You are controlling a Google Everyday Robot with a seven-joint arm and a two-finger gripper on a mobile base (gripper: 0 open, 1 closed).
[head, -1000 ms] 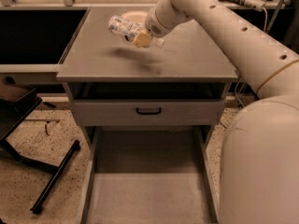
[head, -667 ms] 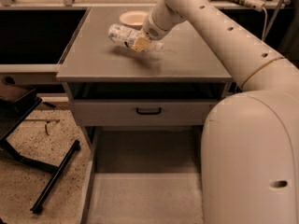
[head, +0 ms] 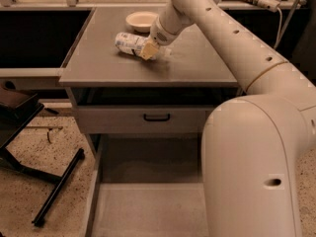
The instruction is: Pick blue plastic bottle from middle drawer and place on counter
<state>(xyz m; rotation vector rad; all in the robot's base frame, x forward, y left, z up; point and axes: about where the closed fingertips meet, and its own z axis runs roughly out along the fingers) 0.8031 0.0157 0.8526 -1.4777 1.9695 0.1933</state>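
The blue plastic bottle (head: pixel 129 43) lies on its side on the counter (head: pixel 103 65), left of centre, its white-and-blue label facing up. My gripper (head: pixel 148 49) reaches down from the right and is opening at the bottle's right end. The bottle appears to rest on the counter top. The middle drawer (head: pixel 148 209) is pulled out at the bottom of the view; its grey floor shows nothing on it. My large white arm covers the drawer's right side.
A shallow cream bowl (head: pixel 141 19) stands on the counter just behind the bottle. A closed grey drawer front with a black handle (head: pixel 157 117) sits under the counter. A black stand's legs (head: pixel 54 194) lie on the speckled floor at left.
My gripper has carried the bottle down and slightly forward from above the counter to the counter top.
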